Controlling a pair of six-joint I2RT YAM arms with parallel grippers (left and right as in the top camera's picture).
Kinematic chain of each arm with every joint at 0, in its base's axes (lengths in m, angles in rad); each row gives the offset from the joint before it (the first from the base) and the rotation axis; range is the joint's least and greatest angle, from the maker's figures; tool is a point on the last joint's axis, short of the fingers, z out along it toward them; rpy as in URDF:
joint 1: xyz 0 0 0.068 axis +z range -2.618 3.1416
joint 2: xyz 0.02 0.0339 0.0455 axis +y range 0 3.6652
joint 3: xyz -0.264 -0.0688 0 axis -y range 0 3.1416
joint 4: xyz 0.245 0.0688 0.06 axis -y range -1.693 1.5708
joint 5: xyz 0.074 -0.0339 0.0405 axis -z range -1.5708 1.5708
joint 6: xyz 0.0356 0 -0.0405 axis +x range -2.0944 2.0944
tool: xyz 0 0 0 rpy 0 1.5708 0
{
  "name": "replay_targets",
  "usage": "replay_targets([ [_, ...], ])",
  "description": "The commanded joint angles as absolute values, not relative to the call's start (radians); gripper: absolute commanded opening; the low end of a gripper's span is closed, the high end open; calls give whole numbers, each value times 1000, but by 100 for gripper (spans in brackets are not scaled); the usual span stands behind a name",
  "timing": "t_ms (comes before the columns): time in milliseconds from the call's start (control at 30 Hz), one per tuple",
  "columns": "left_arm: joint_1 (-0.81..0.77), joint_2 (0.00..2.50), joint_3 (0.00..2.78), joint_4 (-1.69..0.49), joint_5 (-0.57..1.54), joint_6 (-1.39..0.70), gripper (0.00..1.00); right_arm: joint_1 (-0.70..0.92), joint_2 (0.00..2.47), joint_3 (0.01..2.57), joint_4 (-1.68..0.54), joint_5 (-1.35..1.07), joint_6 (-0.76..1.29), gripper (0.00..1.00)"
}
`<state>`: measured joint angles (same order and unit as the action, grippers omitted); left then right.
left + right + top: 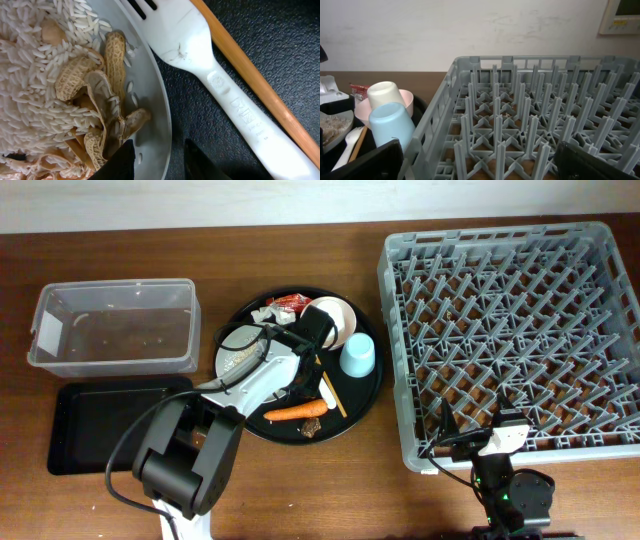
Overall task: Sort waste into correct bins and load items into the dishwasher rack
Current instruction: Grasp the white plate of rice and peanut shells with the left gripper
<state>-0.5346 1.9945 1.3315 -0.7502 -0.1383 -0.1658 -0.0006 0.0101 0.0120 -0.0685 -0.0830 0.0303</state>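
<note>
left gripper point(160, 162): partly open, astride plate point(150, 90) rim, holding nothing | plate: left half of round tray point(362, 395), carrying rice point(30, 75) and peanut shells point(72, 80) | fork point(200, 55), chopstick point(260, 85): on tray beside plate | right gripper point(485, 160): wide open, empty, right of tray, by rack point(500, 330)

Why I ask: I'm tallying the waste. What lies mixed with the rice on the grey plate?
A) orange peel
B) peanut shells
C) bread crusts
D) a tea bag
B: the left wrist view shows ridged tan peanut shells among the white rice on the plate.
</note>
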Motion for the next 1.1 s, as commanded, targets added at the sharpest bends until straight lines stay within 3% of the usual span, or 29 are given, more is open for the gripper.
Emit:
replay_targets([
  [0,-537,2014,1312,-707,-128,-172,32,-7,4,6,-72,-75,39,99],
  [167,-537,2014,1312,-710,-128,-171,29,-7,4,6,-72,-75,39,99],
  [200,-537,2014,1312,-710,-129,-171,11,-7,4,6,-72,-75,39,99],
  [233,-537,2014,1313,-710,-139,-171,1,-7,4,6,-72,-75,39,99],
  [633,-537,2012,1458,-886,-193,-171,1,-7,4,6,-72,-75,39,99],
  [1067,-552,1985,1463,-891,-269,-197,1,-7,4,6,-72,-75,39,99],
])
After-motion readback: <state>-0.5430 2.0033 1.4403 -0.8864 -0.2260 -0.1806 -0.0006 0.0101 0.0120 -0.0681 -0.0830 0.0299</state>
